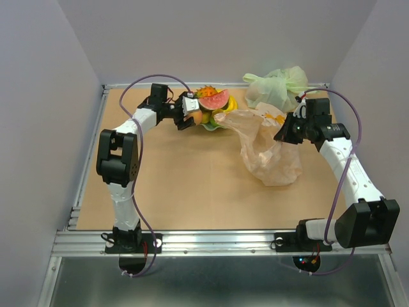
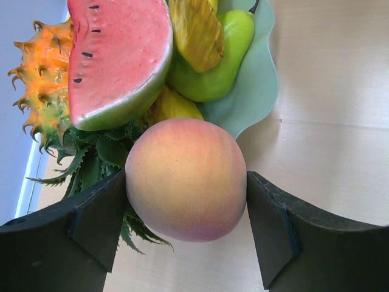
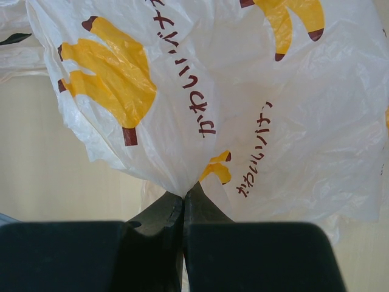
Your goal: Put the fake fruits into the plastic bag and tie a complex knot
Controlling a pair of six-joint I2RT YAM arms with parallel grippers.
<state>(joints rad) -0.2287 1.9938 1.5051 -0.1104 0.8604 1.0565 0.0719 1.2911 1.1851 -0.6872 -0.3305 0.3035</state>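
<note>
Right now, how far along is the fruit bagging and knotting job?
Done: nothing visibly bagged yet. In hand: the left gripper is shut on the peach by the bowl; the right gripper pinches a fold of the plastic bag. Left: the watermelon slice and other fruits sit in the bowl; no knot.

Light: bright, even and diffuse, from overhead in all three views.
Shadows: soft and faint on the surface (image 1: 192,185).
Glare: mild sheen on the peach (image 2: 185,179) and the watermelon slice (image 2: 115,55).
Exposure: left end effector (image 2: 185,225) and right end effector (image 3: 183,204) near black, little detail.
Focus: print on the plastic bag (image 3: 243,91) crisp; top view slightly grainy.
</note>
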